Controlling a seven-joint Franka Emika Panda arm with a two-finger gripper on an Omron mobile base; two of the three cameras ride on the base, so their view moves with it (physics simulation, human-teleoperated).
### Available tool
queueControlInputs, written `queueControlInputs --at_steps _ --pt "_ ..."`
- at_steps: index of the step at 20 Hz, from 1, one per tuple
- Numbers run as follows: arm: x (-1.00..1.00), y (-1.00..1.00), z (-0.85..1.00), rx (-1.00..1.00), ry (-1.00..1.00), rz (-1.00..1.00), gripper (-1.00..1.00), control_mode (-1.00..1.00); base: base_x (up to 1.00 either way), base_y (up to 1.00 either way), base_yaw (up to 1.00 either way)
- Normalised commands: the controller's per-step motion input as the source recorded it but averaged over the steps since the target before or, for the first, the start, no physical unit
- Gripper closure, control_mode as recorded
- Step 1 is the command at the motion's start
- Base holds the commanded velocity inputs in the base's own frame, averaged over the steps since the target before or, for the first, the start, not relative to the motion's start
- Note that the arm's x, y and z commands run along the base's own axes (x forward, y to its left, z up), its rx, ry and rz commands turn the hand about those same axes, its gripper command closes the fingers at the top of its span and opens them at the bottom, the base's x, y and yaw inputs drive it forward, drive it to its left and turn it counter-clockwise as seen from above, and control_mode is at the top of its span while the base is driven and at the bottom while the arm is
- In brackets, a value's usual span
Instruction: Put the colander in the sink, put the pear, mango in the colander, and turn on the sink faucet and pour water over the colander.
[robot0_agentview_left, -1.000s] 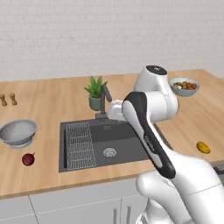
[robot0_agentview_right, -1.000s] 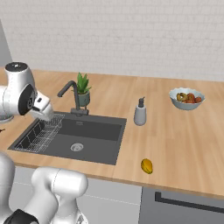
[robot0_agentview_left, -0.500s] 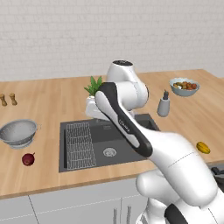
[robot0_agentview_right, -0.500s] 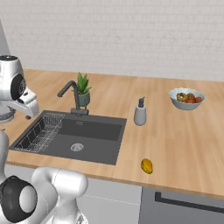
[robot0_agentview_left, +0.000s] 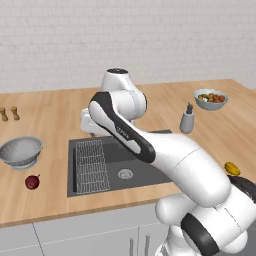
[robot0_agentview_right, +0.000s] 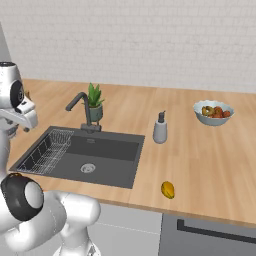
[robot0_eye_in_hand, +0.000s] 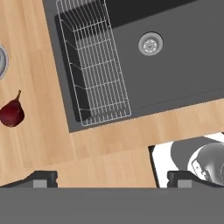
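The silver colander (robot0_agentview_left: 21, 150) stands on the wooden counter left of the dark sink (robot0_agentview_left: 114, 161), and its rim just shows in the hand view (robot0_eye_in_hand: 1, 61). The dark red pear (robot0_agentview_left: 32, 182) lies in front of it, also on the counter (robot0_eye_in_hand: 12, 112). The yellow-orange mango (robot0_agentview_left: 231, 168) (robot0_agentview_right: 168, 189) lies on the counter right of the sink. The faucet (robot0_agentview_right: 80, 103) rises behind the basin. My gripper (robot0_eye_in_hand: 112, 179) hangs open and empty over the counter strip in front of the sink's (robot0_eye_in_hand: 175, 65) left end, looking down on the wire rack (robot0_eye_in_hand: 94, 65).
A pale fruit bowl (robot0_agentview_right: 213, 112) and a grey soap bottle (robot0_agentview_right: 160, 129) stand right of the sink, and a potted plant (robot0_agentview_right: 94, 102) stands beside the faucet. Two small shakers (robot0_agentview_left: 9, 114) are at the far left. The counter's front edge runs close below the sink.
My arm has swung from the middle of the sink leftward, bringing the hand over the basin's left end near the rack. The gripper stayed open. No object moved.
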Motion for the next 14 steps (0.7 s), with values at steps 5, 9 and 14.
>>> queueControlInputs --at_steps 5,9,14 --pt "0.20 0.31 -0.15 0.00 0.00 0.00 -1.00 -1.00 0.00 0.00 0.00" --pt "0.18 0.30 -0.16 0.00 0.00 0.00 -1.00 -1.00 0.00 0.00 0.00" --pt "0.22 0.27 -0.12 0.02 0.00 0.00 -1.00 -1.00 0.00 0.00 0.00"
